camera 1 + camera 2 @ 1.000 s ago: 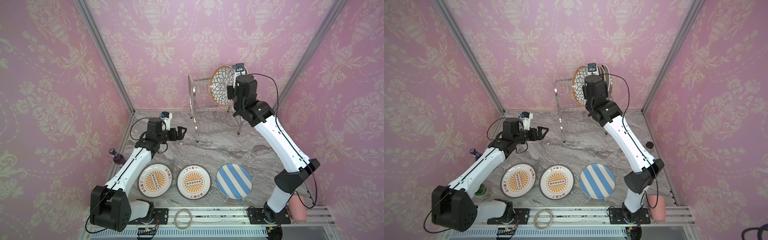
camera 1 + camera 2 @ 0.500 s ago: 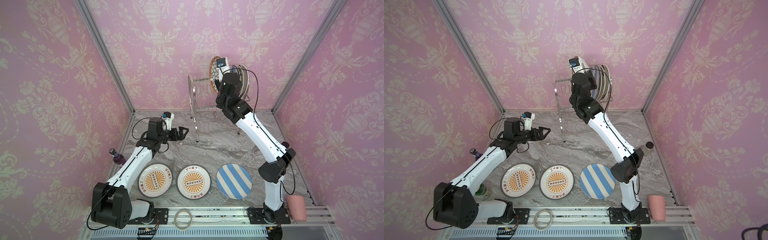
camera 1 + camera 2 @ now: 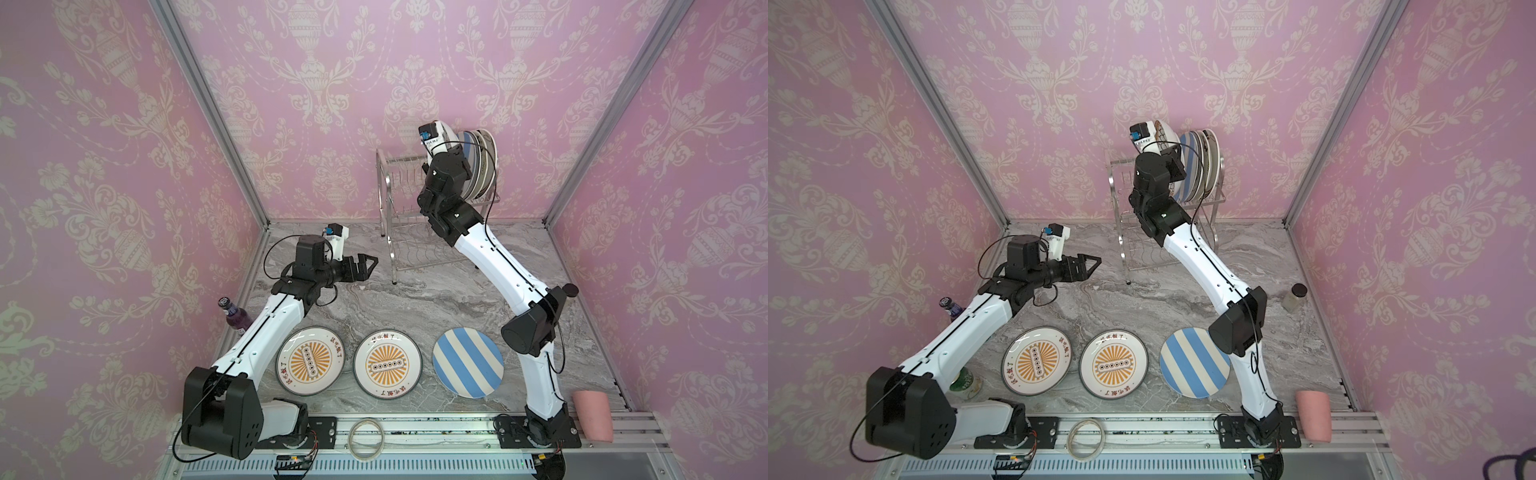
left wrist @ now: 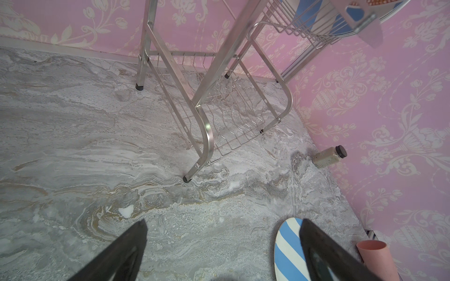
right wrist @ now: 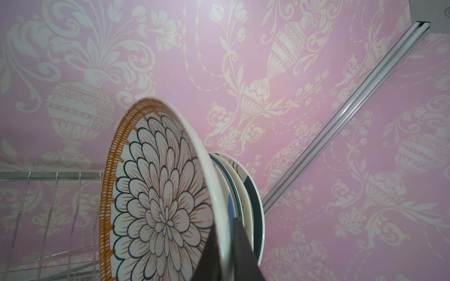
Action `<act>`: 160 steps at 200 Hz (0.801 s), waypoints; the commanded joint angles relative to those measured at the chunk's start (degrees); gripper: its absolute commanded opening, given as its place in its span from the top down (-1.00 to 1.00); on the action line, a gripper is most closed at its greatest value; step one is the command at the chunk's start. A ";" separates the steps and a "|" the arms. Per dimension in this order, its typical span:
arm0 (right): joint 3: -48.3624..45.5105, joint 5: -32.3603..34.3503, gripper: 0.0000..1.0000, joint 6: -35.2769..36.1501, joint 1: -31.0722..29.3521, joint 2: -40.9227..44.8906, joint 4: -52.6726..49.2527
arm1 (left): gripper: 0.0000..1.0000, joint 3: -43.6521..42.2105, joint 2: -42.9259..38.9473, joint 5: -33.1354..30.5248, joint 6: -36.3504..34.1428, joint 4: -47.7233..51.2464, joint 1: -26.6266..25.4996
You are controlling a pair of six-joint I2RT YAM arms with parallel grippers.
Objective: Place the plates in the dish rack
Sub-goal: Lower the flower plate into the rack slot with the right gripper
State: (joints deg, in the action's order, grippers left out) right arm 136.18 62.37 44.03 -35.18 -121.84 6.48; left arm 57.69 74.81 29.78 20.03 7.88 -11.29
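The right claw [image 5: 224, 223] is pinched narrow on the rim of the petal-patterned plate [image 5: 160, 206], which it holds upright on edge. Just beside the claw, behind that plate's back, the racked plates [image 5: 246, 194] stand close-packed on the upper tier of the dish rack [image 4: 208, 131]. Whether the held plate touches a slot cannot be told. The left claw [image 3: 366, 266] hangs wide and empty over the tabletop [image 3: 436, 291], near the rack's foot. Toward the arm bases from it, the sunburst plates [image 3: 311, 360] and the striped plate [image 3: 468, 362] lie flat.
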 commanded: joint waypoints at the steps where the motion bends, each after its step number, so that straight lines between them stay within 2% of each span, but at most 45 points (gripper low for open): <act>1: 3.26 0.99 1.00 0.42 0.44 0.65 8.64 | -0.99 0.01 -1.92 1.43 -2.48 1.41 0.63; 58: 3.03 1.70 1.00 -0.30 1.42 -0.36 7.67 | -0.99 -0.61 -3.04 1.11 -2.90 1.48 0.84; 112: 2.77 0.40 1.00 -6.71 2.31 -0.92 2.05 | -0.99 -1.61 -4.05 0.45 -2.73 1.19 1.27; 160: 2.69 0.59 1.00 -8.65 2.92 -1.75 0.07 | -0.99 -1.75 -4.59 0.37 -2.98 1.39 1.64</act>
State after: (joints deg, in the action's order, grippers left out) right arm 136.38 63.42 39.24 -32.97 -123.96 3.38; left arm 56.80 71.66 29.74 18.90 8.73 -10.22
